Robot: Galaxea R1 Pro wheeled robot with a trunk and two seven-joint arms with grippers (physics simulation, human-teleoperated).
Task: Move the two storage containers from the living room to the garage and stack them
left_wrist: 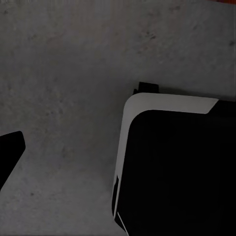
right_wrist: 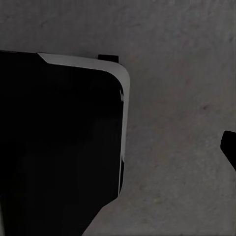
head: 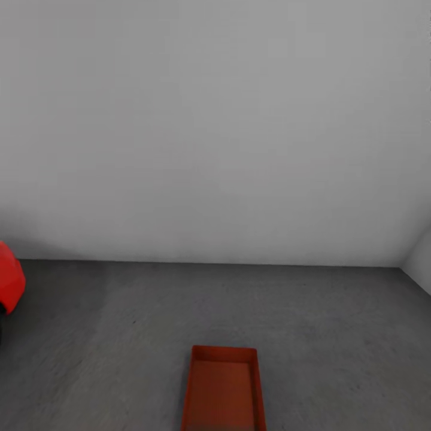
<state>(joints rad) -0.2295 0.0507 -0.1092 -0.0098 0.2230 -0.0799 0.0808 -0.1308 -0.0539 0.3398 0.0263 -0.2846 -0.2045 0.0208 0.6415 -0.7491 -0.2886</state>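
Observation:
One orange-red storage container (head: 224, 389) sits on the dark grey garage floor (head: 120, 359), low in the middle of the head view. It is open-topped and empty, and the picture's bottom edge cuts off its near end. In the left wrist view a single dark finger (left_wrist: 9, 150) pokes in from the edge over bare concrete. The right wrist view likewise catches just one dark fingertip (right_wrist: 229, 147) at its edge. Neither finger touches anything, and nothing lies between the jaws.
A plain white-grey wall (head: 215, 131) closes the room a short way beyond the container. The nose of a red car (head: 9, 284) juts in at the left. Both wrist views look down on my black, white-trimmed base (left_wrist: 177, 167) (right_wrist: 59, 142).

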